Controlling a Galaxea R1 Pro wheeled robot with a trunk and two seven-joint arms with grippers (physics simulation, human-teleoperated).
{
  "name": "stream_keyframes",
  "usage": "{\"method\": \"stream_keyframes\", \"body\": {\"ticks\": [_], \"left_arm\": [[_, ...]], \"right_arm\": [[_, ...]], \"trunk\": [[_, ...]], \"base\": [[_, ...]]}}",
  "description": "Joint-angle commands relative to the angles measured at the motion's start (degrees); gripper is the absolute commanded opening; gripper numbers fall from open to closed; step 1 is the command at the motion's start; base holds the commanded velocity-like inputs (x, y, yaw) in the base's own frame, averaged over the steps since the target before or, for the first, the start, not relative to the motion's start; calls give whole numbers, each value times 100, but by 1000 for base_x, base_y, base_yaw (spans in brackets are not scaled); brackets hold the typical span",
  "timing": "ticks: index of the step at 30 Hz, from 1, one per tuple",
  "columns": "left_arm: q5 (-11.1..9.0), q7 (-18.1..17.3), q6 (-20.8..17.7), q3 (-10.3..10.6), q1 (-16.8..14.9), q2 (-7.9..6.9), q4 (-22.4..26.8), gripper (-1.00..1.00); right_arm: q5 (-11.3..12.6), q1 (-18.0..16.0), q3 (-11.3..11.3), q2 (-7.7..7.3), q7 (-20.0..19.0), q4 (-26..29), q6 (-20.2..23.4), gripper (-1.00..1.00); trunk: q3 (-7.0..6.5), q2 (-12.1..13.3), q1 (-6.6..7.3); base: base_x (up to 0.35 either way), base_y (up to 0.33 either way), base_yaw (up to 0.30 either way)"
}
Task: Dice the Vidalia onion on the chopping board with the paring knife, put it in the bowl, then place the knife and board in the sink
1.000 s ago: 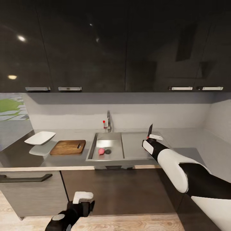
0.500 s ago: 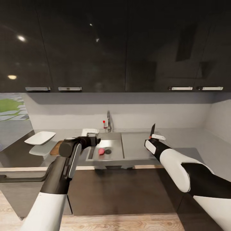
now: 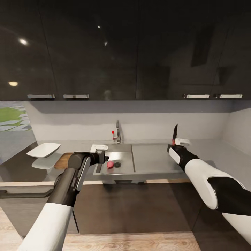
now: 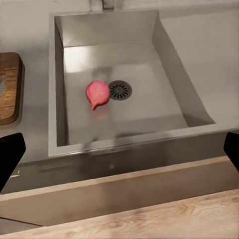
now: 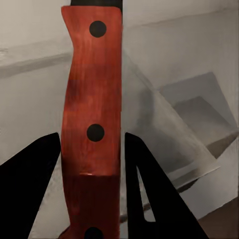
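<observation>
The pink Vidalia onion [image 3: 110, 164] [image 4: 98, 92] lies on the floor of the sink [image 3: 122, 150] [image 4: 149, 45], beside the round drain [image 4: 120, 90]. My left gripper [image 3: 101, 157] [image 4: 119, 154] hovers open above the basin's near left edge, well above the onion. My right gripper [image 3: 176, 143] [image 5: 92, 199] is shut on the paring knife [image 3: 175, 131], holding its red-orange handle [image 5: 92, 124] over the drainboard's right end with the dark blade pointing up. The chopping board [image 3: 63, 160] [image 4: 9, 87] lies left of the sink, mostly hidden by my left arm. The white bowl [image 3: 43, 149] sits on the countertop [image 3: 21, 167] further left.
A chrome faucet [image 3: 118, 132] with a red knob [image 3: 112, 132] stands behind the basin. Dark wall cabinets hang overhead. The grey counter [image 3: 212, 150] runs on to the right and meets a side wall. A drawer handle [image 3: 24, 194] shows below the counter at the left.
My left arm has risen from near the floor to the sink's left edge, covering most of the board. My right gripper has carried the knife to the right and slightly up.
</observation>
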State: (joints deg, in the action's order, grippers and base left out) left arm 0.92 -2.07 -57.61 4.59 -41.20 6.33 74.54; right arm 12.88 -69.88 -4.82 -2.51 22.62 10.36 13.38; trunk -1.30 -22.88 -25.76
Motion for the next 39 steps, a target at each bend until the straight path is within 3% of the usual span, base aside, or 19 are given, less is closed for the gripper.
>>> {"method": "stream_keyframes", "body": {"ticks": [1,8,15,21,27,30,35,39], "left_arm": [[13,-22,-23,-2,-2,3,-4,100],[13,-18,-7,-2,-2,0,-171,100],[18,-22,10,-2,-2,0,-327,100],[22,-22,20,-6,-2,-1,-457,100],[24,-29,29,-3,-2,0,-692,100],[33,-30,41,-4,-2,0,-992,100],[29,-31,283,-2,-2,12,-1258,100],[28,-30,368,-2,-2,21,-1321,100]], "right_arm": [[48,1,-95,-7,-57,53,48,-100],[48,2,-174,-13,-281,126,33,-100],[44,5,-177,-13,-1143,261,1,-100],[46,8,-183,-35,-1311,276,-533,-100],[48,8,-182,-108,-1447,274,-647,-100],[46,7,-185,-243,-1743,269,-657,-100],[38,9,-186,-613,-2421,200,-679,-100],[32,54,-186,-737,-2727,168,-843,-100]], "trunk": [[3,-4,-2],[3,-4,-2],[3,-4,-2],[3,-4,-2],[3,-4,-2],[3,-4,-2],[3,-4,-2],[3,-4,-2]], "base": [[18,0,0],[158,0,0],[276,0,0],[163,0,0],[22,0,0],[3,0,0],[0,0,0],[0,0,0]]}}
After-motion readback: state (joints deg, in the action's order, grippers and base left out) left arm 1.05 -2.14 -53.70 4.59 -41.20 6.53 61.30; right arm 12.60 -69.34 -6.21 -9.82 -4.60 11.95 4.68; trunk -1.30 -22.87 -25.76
